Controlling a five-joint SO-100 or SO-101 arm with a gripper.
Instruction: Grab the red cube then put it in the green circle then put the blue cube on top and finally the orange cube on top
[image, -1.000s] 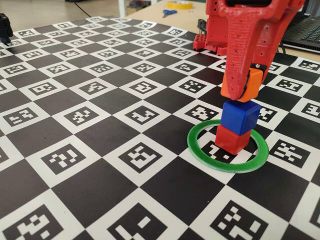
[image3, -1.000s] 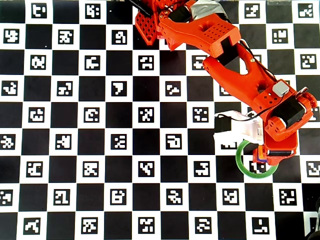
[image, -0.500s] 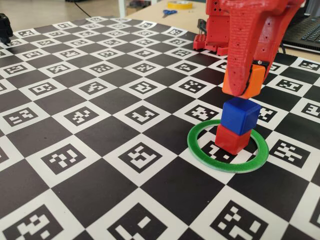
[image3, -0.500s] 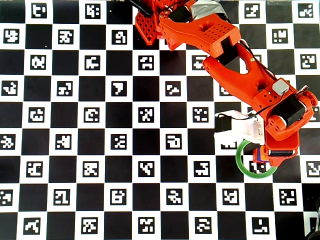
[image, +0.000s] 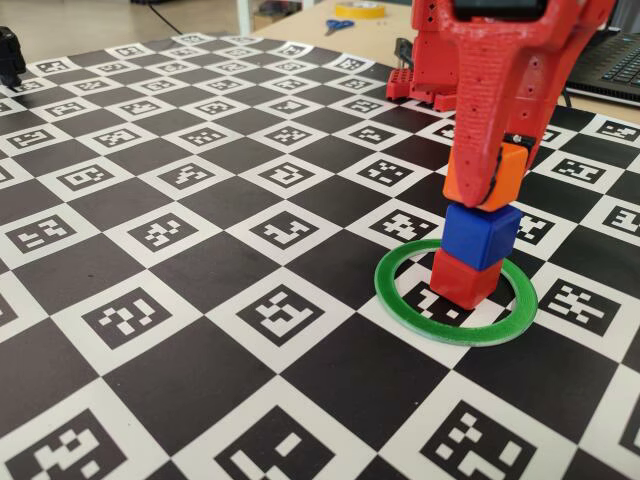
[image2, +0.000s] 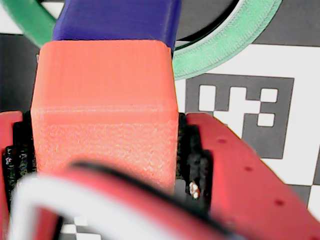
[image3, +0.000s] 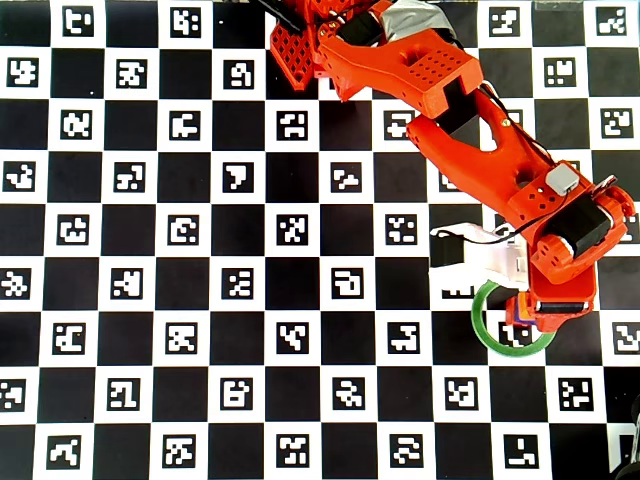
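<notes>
The fixed view looks low across the checkered marker board (image: 200, 330); the overhead view looks straight down; the wrist view sits close, probably angled downward. All share the flat green plastic ring (image: 400, 305).

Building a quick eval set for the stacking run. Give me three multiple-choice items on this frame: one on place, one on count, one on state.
1. Where does the red cube sit?
A. inside the green circle
B. outside it
C. on the blue cube

2. How many cubes show in the fixed view?
A. one
B. two
C. three

3. What is the orange cube's state?
A. lying loose on the board
B. held in the jaws over the blue cube
C. under the red cube

Answers:
1 A: the ring surrounds the red cube.
2 C: red, blue and orange form one column.
3 B: the wrist view shows the gripper clamping both sides of it.
</notes>
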